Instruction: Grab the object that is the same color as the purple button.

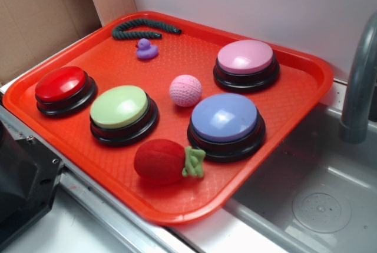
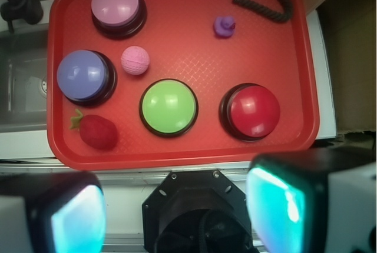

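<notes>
The object, a tiny purple rubber duck (image 1: 146,49) (image 2: 224,26), sits near the far edge of the red tray (image 1: 177,59) (image 2: 194,59). The purple button (image 1: 225,119) (image 2: 85,75), a periwinkle dome on a black base, stands at the tray's sink side. In the wrist view my gripper (image 2: 177,212) hangs high above the counter short of the tray's near rim. Its fingers (image 2: 277,206) are spread wide and open, with nothing between them. The gripper does not show in the exterior view.
Also on the tray are a pink-lilac button (image 1: 245,59), a pink dimpled ball (image 1: 185,90), a green button (image 1: 121,109), a red button (image 1: 60,85), a red strawberry toy (image 1: 162,160) and a dark rope (image 1: 141,28). A sink (image 1: 318,206) with a faucet (image 1: 359,88) lies to the right.
</notes>
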Robot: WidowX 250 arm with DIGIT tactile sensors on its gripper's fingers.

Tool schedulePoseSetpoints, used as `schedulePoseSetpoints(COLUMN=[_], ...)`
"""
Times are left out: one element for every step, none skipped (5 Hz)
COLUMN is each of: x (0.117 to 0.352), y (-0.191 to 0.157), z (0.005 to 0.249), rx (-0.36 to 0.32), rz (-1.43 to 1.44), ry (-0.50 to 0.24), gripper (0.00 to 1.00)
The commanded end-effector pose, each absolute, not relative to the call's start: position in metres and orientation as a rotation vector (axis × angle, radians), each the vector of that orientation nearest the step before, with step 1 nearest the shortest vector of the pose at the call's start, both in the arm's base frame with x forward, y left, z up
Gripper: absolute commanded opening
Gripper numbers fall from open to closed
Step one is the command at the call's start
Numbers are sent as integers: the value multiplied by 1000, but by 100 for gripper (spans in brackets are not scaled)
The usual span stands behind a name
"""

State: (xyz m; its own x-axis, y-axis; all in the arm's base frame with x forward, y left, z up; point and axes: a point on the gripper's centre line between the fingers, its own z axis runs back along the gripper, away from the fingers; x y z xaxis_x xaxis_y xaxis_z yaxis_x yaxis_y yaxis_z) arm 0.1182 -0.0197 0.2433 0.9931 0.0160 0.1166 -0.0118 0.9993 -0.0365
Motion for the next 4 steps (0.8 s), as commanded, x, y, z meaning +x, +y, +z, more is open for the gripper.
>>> schedulePoseSetpoints(x=[118,140,161,177], y=[-20,4,27,47], z=[243,242,228,197], rx=[-36,11,40,95], rz=[14,-22,-85,-56], ry=[-117,-175,-159,-143], gripper=[100,100,100,100])
